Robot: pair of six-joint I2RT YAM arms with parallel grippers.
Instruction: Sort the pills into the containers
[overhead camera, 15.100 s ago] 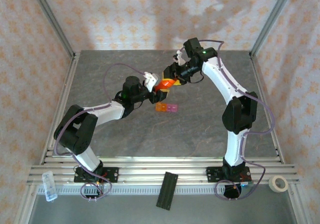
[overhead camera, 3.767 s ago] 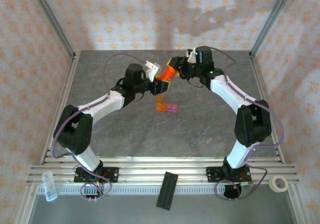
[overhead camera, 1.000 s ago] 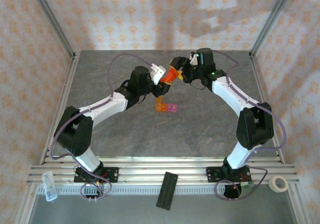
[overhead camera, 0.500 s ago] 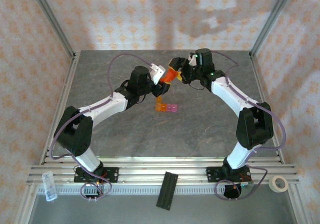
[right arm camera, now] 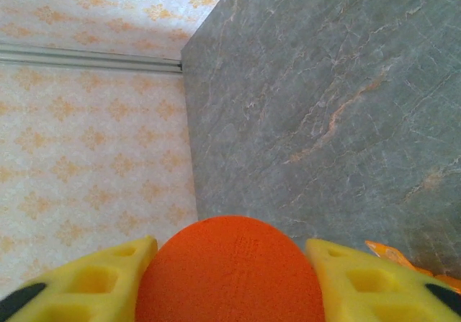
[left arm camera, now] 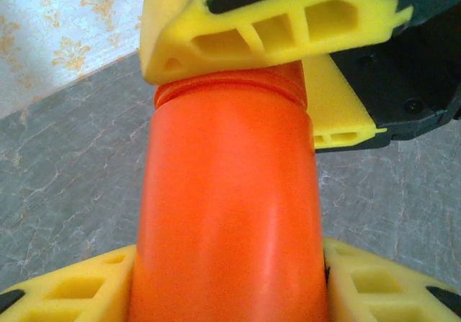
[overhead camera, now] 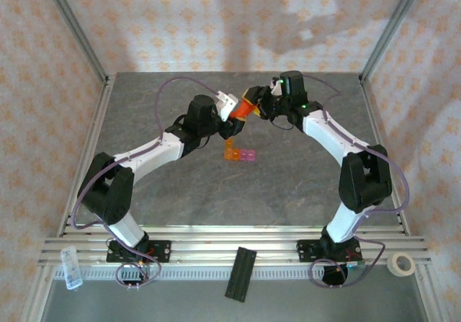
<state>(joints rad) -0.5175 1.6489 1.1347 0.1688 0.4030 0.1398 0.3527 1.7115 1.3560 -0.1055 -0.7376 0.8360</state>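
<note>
Both arms reach over the back half of the bench (overhead camera: pixel 180 192) and meet on one orange bottle (overhead camera: pixel 243 112), held in the air and tilted. The left claw (overhead camera: pixel 232 123) is closed on the bottle's body. In the left wrist view its yellow fingers (left arm camera: pixel 68 289) sit tight against both sides of the orange wall. The right claw (overhead camera: pixel 255 99) grips the bottle's upper end, where a ridged rim shows. In the right wrist view its fingers (right arm camera: pixel 86 282) press against either side of the round orange end face.

The containers (overhead camera: pixel 240 155) are a small L with orange cells on the left, one of them sticking out to the back, and pink cells to their right. They lie flat on the bench just in front of the bottle and below it, apart from both claws. The pills cannot be made out at this size.

Near the arm bases lie a black bar (overhead camera: pixel 241 273), a tape roll (overhead camera: pixel 400 264) at the right and a clear case (overhead camera: pixel 70 266) at the left.
</note>
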